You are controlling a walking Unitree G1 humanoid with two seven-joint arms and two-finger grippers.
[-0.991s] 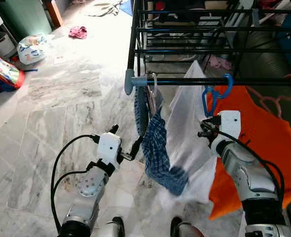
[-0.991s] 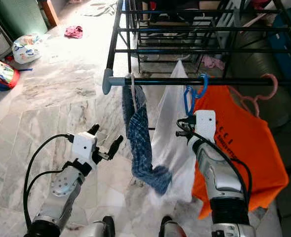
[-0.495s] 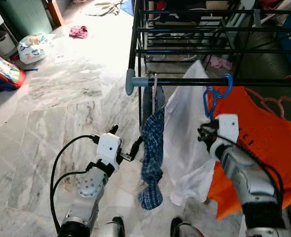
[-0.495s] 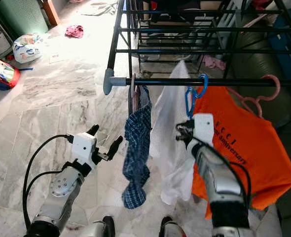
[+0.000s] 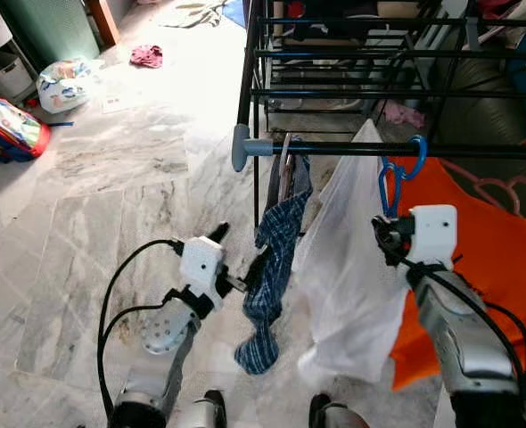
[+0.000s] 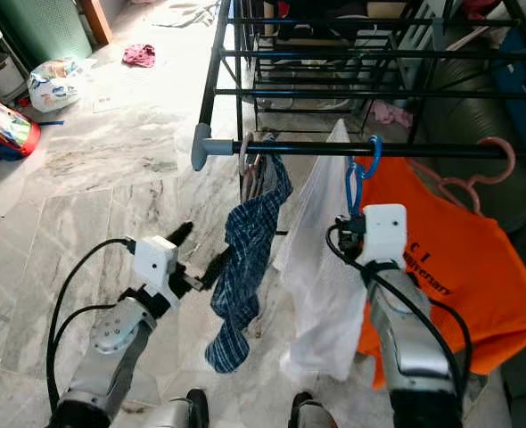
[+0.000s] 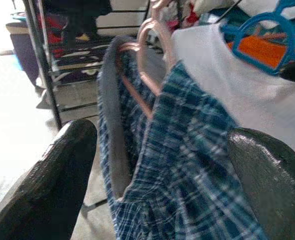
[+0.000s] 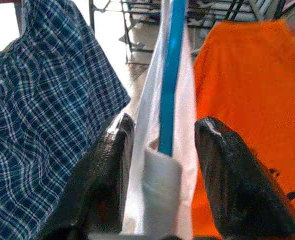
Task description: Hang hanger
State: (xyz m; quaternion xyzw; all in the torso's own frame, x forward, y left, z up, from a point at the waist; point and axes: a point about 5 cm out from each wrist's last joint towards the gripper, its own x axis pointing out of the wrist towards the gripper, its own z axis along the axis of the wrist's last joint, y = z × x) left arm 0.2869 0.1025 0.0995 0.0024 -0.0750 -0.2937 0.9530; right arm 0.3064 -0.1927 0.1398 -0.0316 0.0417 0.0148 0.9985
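- Grey-veined marble floor (image 5: 94, 205) fills the left half of the head views, with a red backpack (image 5: 9, 129) at the far left edge, a printed plastic bag (image 5: 64, 82) above it and a pink cloth (image 5: 145, 56) near the top.
- A black drying rack (image 5: 352, 67) occupies the upper right; its front rail (image 5: 450, 152) runs across the frame and ends in a grey cap (image 5: 240, 147) left of centre.
- On that rail, just right of the cap, a pink hanger (image 7: 150, 60) carries a blue plaid shirt (image 5: 272, 267) that droops down the middle of the frame.
- Right of it, a blue hanger (image 5: 397, 174) is hooked over the rail and holds a white garment (image 5: 352, 267) hanging beside the plaid shirt.
- An orange T-shirt (image 5: 486, 241) hangs further right on the same rail, from another pink hanger (image 6: 490, 165) at the right edge.
- The right gripper (image 8: 160, 160) sits in the centre right, just under the rail; its fingers (image 8: 222, 170) stand apart on either side of the blue hanger's bar and the white cloth, and contact cannot be told.
- The left gripper (image 5: 243, 259) is in the lower centre left, its fingers (image 7: 57, 180) spread wide on either side of the plaid shirt, and contact cannot be told.
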